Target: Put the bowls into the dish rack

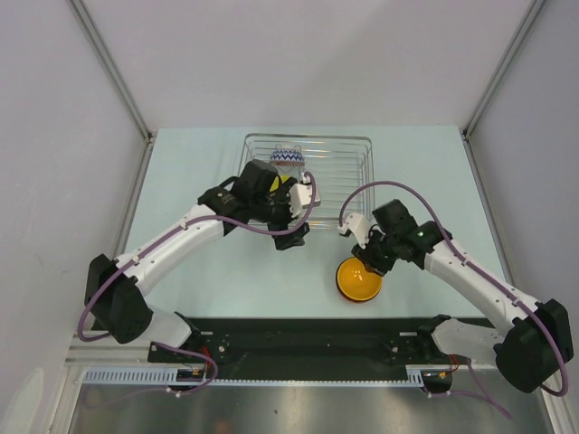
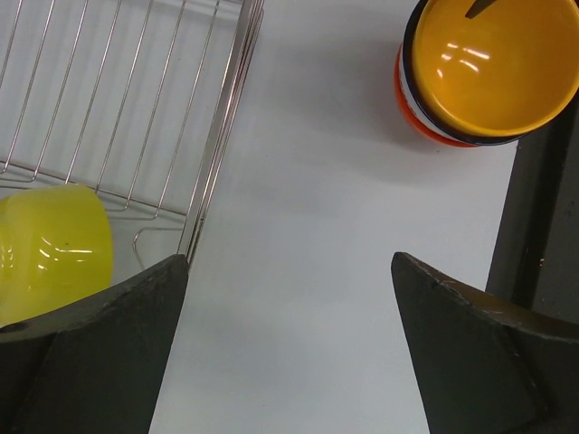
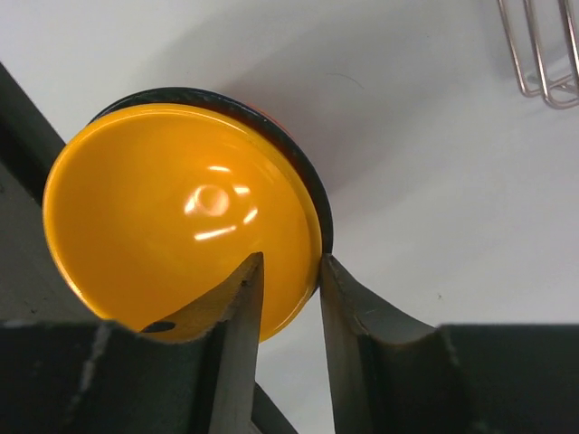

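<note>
Right wrist: claw (image 3: 289, 264) astride orange bowl (image 3: 163, 208)

Plain pale grey walls (image 1: 298, 54) with metal corner posts (image 1: 110, 68) enclose an evenly lit, pale blue-green tabletop (image 1: 412, 167); a black plate (image 1: 308, 342) lines its near edge.

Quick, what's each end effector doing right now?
Left end effector: open, holding nothing.
Right end effector: closing on rim of the orange bowl.

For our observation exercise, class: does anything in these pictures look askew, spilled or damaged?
Nothing spilled or damaged. The lime-yellow bowl appears to lie tipped on its side in a corner of the dish rack, not upright.
</note>
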`<state>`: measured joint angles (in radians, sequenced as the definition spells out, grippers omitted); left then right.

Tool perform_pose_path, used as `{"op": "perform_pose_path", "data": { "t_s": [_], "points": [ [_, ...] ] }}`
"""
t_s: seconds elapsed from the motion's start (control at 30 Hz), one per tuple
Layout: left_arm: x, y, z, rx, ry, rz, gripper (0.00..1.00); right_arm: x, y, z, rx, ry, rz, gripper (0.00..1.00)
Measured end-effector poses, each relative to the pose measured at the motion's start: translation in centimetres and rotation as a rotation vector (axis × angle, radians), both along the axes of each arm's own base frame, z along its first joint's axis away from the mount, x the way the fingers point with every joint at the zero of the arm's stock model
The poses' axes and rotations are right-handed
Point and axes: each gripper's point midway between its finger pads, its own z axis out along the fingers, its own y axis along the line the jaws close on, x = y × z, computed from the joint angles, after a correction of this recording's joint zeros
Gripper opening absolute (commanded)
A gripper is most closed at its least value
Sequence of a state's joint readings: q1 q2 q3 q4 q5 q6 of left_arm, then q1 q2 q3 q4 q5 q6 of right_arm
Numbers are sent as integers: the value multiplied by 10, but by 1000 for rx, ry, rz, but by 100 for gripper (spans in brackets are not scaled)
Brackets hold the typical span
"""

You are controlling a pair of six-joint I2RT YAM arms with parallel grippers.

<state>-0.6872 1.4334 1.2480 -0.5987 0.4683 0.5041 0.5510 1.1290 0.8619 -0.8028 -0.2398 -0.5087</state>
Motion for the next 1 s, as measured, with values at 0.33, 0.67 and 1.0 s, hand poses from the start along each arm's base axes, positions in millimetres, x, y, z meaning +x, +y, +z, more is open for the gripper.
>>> {"op": "perform_pose_path", "data": {
  "t_s": [0.33,0.67,1.0],
  "points": [
    [2,2,-1,9,-5,10,100,10,0,0,-34,-54,-14,0],
    [2,2,0,16,-2,14,100,12,1,14,-31,-62,-17,0],
    [8,-11,26,-34,1,5,100,38,6,81,42,-190,-39,0]
  ]
}}
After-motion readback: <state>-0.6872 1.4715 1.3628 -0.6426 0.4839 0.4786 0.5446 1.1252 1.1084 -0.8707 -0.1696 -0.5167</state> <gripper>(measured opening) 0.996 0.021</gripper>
